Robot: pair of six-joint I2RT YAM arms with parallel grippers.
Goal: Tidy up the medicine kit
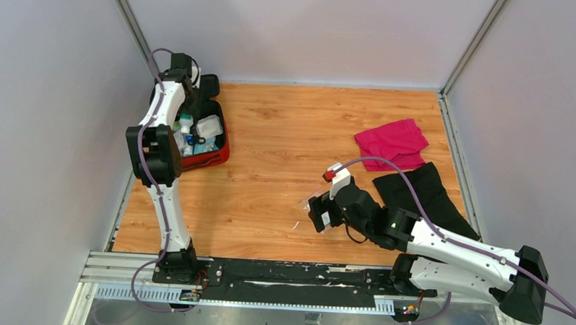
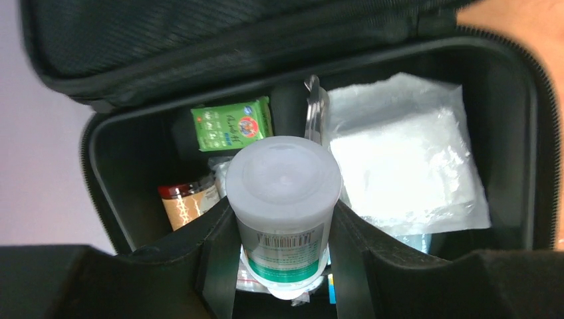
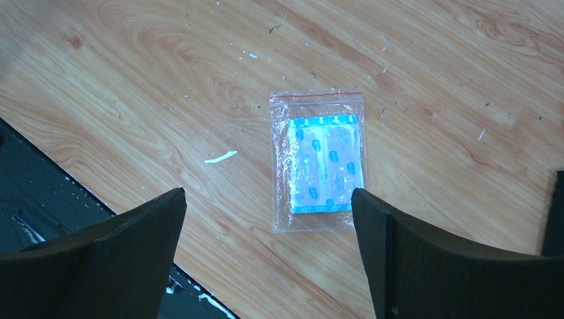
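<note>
- While poised over the open kit (image 1: 217, 154), grips a white-capped bottle (image 2: 282, 179) in the left gripper (image 2: 282, 256), jaws tight on its sides.
- Beneath it, on black lining: green box (image 2: 231, 125), brown jar (image 2: 186, 203), gauze pack (image 2: 399, 159).
- Holds the right gripper (image 3: 267, 199) spread wide, touching nothing, above a zip bag (image 3: 319, 166) lying flat.
- Kit at the far-left corner of the wooden table (image 1: 286, 133), lid up.
- Far right, well apart from it: magenta cloth (image 1: 392, 141) just beside black cloth (image 1: 421, 192).
- Pale walls on 3 sides.

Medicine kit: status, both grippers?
Left gripper shut on bottle, above the open medicine kit. Right gripper open, over zip bag on the table. Nothing blocking either.
</note>
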